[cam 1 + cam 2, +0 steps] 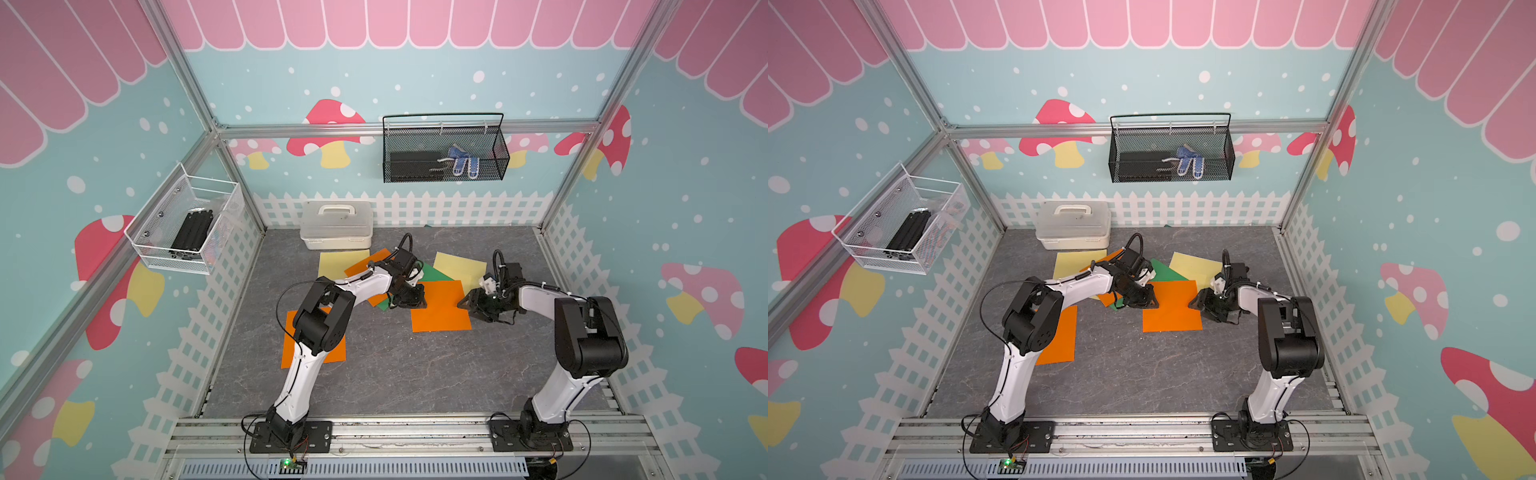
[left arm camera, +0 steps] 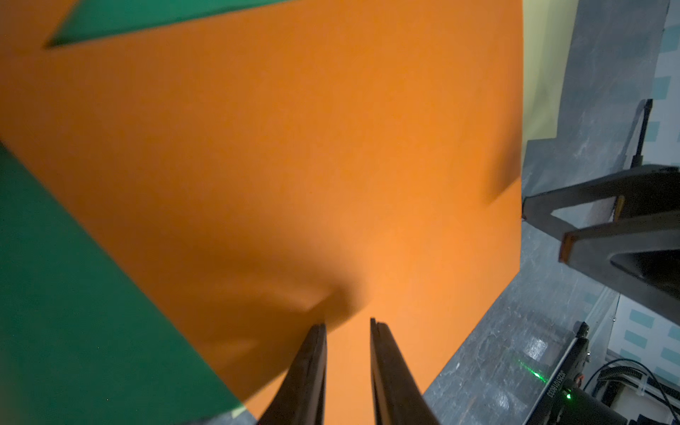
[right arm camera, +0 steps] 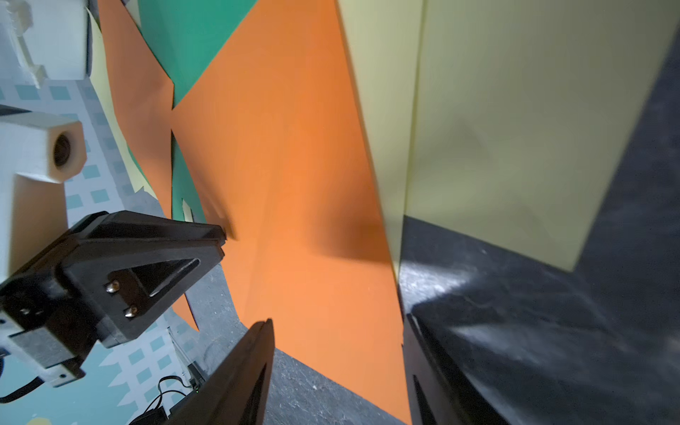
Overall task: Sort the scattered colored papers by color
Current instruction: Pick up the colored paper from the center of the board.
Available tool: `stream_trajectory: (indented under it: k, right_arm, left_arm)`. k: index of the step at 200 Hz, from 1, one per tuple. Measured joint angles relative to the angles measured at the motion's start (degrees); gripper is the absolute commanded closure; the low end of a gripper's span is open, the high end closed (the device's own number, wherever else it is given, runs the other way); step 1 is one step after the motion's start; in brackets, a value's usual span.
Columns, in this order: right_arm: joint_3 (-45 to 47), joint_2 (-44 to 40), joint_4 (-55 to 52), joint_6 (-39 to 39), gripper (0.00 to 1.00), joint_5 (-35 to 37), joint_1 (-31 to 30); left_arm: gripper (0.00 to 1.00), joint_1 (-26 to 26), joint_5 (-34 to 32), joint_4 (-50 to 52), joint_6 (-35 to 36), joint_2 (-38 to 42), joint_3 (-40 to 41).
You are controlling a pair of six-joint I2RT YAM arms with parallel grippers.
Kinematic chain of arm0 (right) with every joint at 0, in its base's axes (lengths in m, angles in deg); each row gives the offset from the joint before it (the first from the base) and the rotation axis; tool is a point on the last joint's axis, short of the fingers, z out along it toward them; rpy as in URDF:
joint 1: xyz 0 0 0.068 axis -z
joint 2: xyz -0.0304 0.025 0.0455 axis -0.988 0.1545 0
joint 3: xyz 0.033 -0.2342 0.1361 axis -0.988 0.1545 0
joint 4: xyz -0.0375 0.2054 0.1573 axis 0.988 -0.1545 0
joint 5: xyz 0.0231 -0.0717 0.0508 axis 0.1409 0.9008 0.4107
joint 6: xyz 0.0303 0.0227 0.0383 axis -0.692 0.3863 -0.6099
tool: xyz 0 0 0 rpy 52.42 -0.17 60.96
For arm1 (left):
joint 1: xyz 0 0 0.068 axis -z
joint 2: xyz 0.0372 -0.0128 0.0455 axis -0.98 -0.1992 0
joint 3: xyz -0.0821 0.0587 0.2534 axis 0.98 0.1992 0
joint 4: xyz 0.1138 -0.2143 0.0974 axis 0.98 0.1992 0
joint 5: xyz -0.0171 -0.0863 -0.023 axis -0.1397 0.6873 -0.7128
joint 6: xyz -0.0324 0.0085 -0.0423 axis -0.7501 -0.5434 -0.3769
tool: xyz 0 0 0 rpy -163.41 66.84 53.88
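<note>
Left claw is sitting right under its own wrist cam, fingers narrowly parted, orange showing through the gap, tips bearing down on the central orange sheet near its left edge, and a small wrinkle is showing at one tip. I'm not seeing paper actually caught between them. Right claw is hanging spread wide at the opposite edge of that sheet, with a strip of orange lying between its fingers. That sheet is lying mid-desk on top of a green sheet, with a pale yellow sheet at its far right corner. A second orange sheet is lying well apart at the near left of the desk, partly under the left arm, and more orange and yellow are overlapping in front of the white box. I'm reading this as the pickup of the top orange, likely heading for that second one. To do it well, the left tips should be scraping inward while closing, so the wrinkle is growing into a fold worth pinching rather than flattening out. Right claw should be pinning or nudging its edge leftward so the sheet is bowing, not sliding. Worth watching the green underneath — if it's creeping along, pressure is running too high. Lifting should be starting only once a fold is firmly clamped, then peeling low and slow so nothing below is getting dragged.
</note>
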Motion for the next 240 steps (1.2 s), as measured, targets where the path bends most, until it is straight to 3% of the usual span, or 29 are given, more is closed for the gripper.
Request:
stream_trajectory:
  k: [152, 240]
  right_arm:
    - [-2.38, 3.82, 3.76, -1.49, 0.43, -6.4, -3.63]
    - [-3.48, 0.61, 2.78, -0.98, 0.43, -6.21, -5.14]
  left_arm:
    - [0.75, 0.0, 0.09, 2.49, 0.63, -0.61, -1.49]
    - [0.75, 0.0, 0.07, 2.51, 0.68, -0.63, -1.49]
